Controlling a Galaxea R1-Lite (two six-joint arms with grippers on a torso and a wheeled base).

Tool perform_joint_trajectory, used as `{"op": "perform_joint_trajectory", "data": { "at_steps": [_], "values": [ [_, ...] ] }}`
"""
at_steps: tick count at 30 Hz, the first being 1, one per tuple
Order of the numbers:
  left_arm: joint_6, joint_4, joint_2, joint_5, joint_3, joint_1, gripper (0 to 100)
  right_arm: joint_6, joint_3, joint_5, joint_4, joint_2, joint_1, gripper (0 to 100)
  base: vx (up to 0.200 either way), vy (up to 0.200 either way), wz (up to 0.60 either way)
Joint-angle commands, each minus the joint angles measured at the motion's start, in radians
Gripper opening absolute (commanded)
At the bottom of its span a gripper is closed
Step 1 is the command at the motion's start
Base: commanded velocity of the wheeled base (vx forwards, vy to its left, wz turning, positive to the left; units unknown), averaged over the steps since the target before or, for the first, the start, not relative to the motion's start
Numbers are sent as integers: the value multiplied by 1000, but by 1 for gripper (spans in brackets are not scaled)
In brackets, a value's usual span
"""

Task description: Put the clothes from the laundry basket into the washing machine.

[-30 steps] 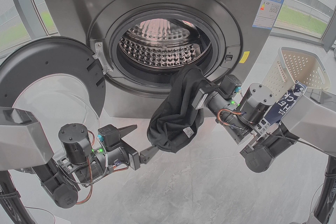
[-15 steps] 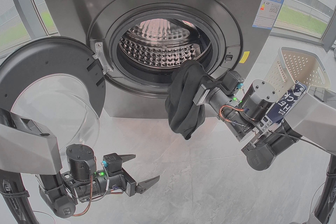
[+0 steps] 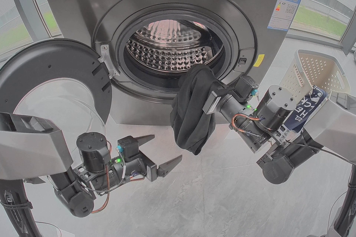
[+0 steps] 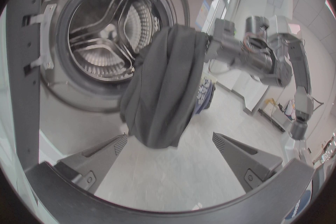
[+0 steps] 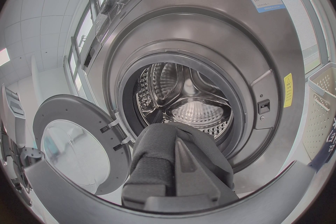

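Observation:
A black garment (image 3: 193, 112) hangs from my right gripper (image 3: 207, 91), which is shut on it just below the rim of the washing machine's (image 3: 178, 26) open drum (image 3: 170, 49). In the right wrist view the black garment (image 5: 164, 144) drapes over the closed fingers (image 5: 185, 165) in front of the drum (image 5: 185, 102). My left gripper (image 3: 163, 154) stands open, low over the floor, to the left of and below the hanging cloth, not touching it. From the left wrist the black garment (image 4: 161, 91) hangs just beyond the open fingertips (image 4: 119, 142).
The round door (image 3: 48, 74) is swung open to the left, above my left arm. A cream laundry basket (image 3: 315, 74) with a dark blue printed cloth (image 3: 307, 108) stands at the right behind my right arm. Grey tiled floor (image 3: 207, 189) lies in front of the machine.
My left gripper drew back from the garment's lower end, dropped away, then rose back toward it, still open. The cloth now hangs straight down from my right gripper, which barely moved.

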Motion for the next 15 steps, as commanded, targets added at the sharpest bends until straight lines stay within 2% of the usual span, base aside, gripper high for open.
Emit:
{"op": "perform_joint_trajectory", "data": {
  "at_steps": [1, 3, 9, 13, 15],
  "values": [
    [-52, 1, 29, 9, -180, -20, 100, 0, 4, -1, 2, -5, 26, 0, 0, 0, 0],
    [-63, 0, 50, 9, -209, -28, 100, -2, 2, -1, 3, -4, 29, 0, 0, 0, 0],
    [-66, 0, 85, 5, -263, -39, 100, -2, 5, -1, 3, -2, 42, 0, 0, 0, 0],
    [-104, 0, 84, 5, -276, -68, 100, -2, 1, -1, 3, 2, 52, 0, 0, 0, 0],
    [-109, 0, 81, 5, -278, -72, 100, -2, -1, -1, 2, 13, 58, 0, 0, 0, 0]
  ]
}}
